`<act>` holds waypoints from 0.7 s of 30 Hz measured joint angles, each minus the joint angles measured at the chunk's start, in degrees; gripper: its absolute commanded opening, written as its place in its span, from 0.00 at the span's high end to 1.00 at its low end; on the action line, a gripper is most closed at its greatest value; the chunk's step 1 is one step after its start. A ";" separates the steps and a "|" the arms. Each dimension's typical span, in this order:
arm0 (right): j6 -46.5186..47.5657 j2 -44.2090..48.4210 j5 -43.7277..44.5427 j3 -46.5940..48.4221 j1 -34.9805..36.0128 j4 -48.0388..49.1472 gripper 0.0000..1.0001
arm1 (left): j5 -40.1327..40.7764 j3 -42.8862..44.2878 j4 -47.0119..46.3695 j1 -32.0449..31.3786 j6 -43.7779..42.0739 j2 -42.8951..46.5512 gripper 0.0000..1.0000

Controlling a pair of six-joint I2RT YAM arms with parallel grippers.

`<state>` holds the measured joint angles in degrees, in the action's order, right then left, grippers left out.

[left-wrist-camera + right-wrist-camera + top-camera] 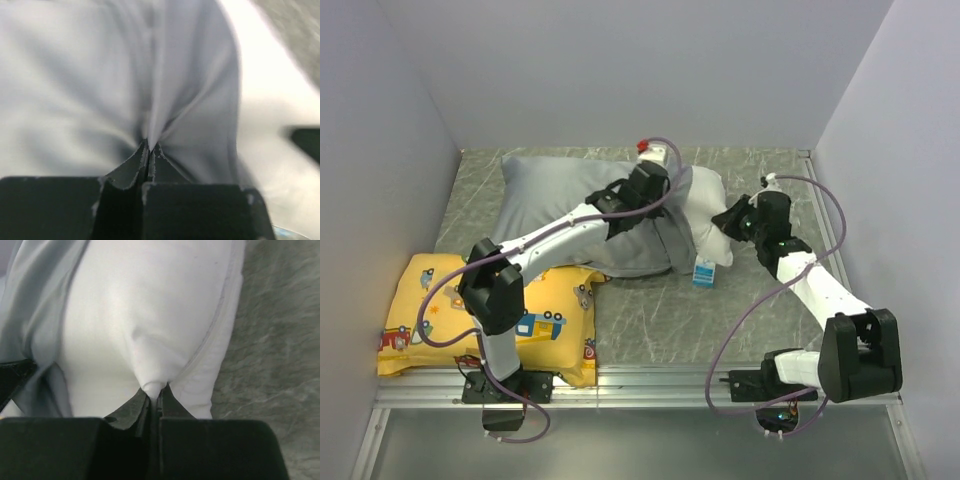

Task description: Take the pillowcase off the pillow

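The left end effector (pixel 150 146) clamps the pillowcase (pixel 195 85), fingers together. The right end effector (pixel 156 390) clamps the pillow (pixel 150 315) at its bare end.

The wrinkled silver-grey satin pillowcase (pixel 550 190) is looking plain, the plump white pillow (pixel 705 205) is showing a small blue tag (pixel 703 272), the yellow cushion (pixel 425 295) is displaying cartoon vehicles, and the tabletop (pixel 660 320) is showing grey marbling.

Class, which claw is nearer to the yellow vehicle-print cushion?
Left. The left claw pinches the grey pillowcase just beyond the yellow cushion, past its far right corner. The right claw grips the white pillow farther right.
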<state>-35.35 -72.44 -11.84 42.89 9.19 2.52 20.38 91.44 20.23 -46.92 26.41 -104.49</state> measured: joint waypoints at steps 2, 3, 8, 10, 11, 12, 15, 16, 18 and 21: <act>-0.24 0.33 -0.39 0.74 -2.45 -0.87 1.00 | 1.22 0.22 1.27 3.04 -0.28 0.52 1.00; -0.42 0.72 -0.72 1.07 -4.11 -1.36 1.00 | 1.64 0.33 1.70 4.90 -0.28 0.92 0.99; -1.77 5.38 -4.00 1.31 -14.47 -3.43 1.00 | -0.59 0.26 2.47 17.79 0.42 4.20 1.00; -2.69 8.02 -5.46 0.76 -17.20 -3.74 1.00 | -4.07 0.15 2.45 22.18 1.18 5.20 0.99; -3.02 9.31 -6.51 0.42 -17.40 -3.63 1.00 | -5.84 0.09 2.51 23.50 1.36 5.38 1.00; -3.17 10.38 -7.48 0.04 -17.14 -3.26 1.00 | -7.26 0.04 2.73 24.35 1.36 5.44 0.99; -2.43 11.56 -6.21 -0.28 -15.41 -4.24 0.80 | -8.07 -0.76 2.78 23.54 0.55 5.44 0.99; -1.68 11.61 -4.17 -0.26 -14.29 -5.05 0.68 | -7.48 -1.27 2.56 22.05 0.00 5.44 0.99; -0.09 11.67 0.31 0.07 -11.85 -7.56 0.42 | -5.90 -2.71 1.40 18.64 -0.81 5.44 0.99; 2.80 12.15 5.46 2.23 -8.17 -11.85 0.27 | -4.90 -5.35 -0.42 14.32 -0.74 5.46 0.99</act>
<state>-32.56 -60.29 -6.37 45.12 1.02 -9.32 15.49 86.08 19.81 -32.60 25.67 -99.02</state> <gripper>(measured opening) 0.641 0.012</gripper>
